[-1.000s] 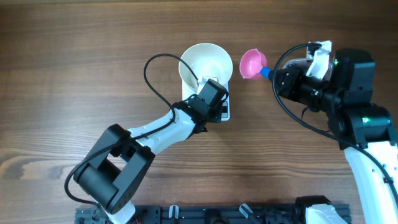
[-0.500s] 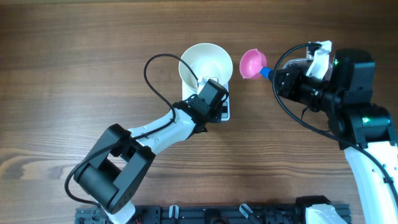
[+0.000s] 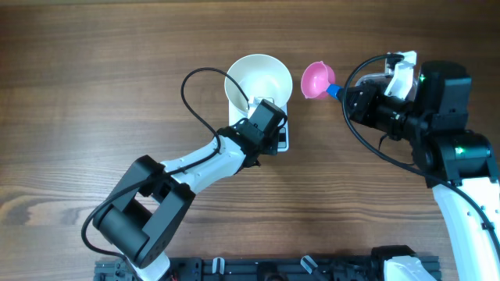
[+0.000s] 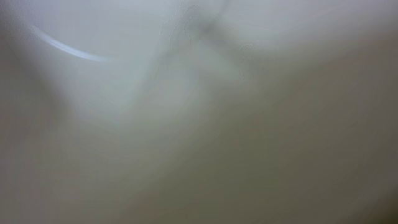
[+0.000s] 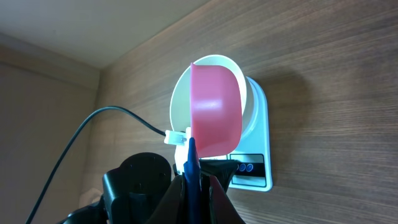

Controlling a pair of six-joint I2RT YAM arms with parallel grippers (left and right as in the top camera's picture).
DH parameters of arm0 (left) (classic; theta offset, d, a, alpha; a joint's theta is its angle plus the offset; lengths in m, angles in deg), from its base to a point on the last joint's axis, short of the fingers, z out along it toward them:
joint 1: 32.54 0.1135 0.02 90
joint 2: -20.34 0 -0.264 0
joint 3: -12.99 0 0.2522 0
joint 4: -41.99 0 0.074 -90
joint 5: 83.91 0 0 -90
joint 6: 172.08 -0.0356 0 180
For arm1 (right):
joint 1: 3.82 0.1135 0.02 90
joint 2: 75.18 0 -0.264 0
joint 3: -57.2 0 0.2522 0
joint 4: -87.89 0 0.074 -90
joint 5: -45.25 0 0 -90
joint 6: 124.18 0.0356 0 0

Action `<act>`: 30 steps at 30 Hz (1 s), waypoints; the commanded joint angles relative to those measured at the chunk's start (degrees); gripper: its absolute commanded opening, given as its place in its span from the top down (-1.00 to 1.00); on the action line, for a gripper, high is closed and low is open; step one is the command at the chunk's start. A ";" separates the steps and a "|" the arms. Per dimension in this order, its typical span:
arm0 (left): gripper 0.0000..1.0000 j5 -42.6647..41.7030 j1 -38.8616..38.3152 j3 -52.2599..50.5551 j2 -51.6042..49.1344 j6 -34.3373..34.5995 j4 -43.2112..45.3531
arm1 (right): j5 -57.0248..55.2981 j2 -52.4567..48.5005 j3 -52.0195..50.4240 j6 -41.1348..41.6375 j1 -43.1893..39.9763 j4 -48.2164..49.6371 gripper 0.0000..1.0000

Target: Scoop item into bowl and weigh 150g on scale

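Overhead view. Right gripper (image 3: 342, 93), upper right of centre: clamped on the blue handle (image 3: 333, 90) of a pink scoop (image 3: 316, 80). The scoop's long axis runs almost level across the frame, cup leading left, and its hollow looks empty.

Bowl (image 3: 251, 72): white, upper centre, directly left of the cup. It is near the cup but apart from it, with a strip of wooden table (image 3: 117, 62) between. It sits on the scale (image 3: 283, 140), whose front edge shows just below it. The bowl's interior is bare.

Beads: seen in none of the views.

Left gripper (image 3: 264, 111): at the bowl's lower rim, over the scale. Its jaws are hidden and its wrist view is a white blur. It is closed; whether on the rim cannot be told.

The right arm carries the scoop and is, by judgement, the one placed to tip.

Against the earlier frames: no difference. Arms, scoop and bowl lie as they did.
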 commanded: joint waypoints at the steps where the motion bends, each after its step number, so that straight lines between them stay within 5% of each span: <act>1: 0.92 -1.57 0.37 -1.16 -3.89 -0.74 -1.33 | 0.55 0.07 0.90 0.02 -0.20 -0.04 0.91; 16: 0.92 -1.90 0.68 -1.09 -5.07 -1.42 -1.49 | 0.98 0.07 0.90 0.04 -0.20 -0.04 0.91; 30: 0.76 -1.99 1.29 -1.03 22.64 -2.86 -13.09 | 0.96 0.07 0.90 -0.15 -0.20 0.24 0.91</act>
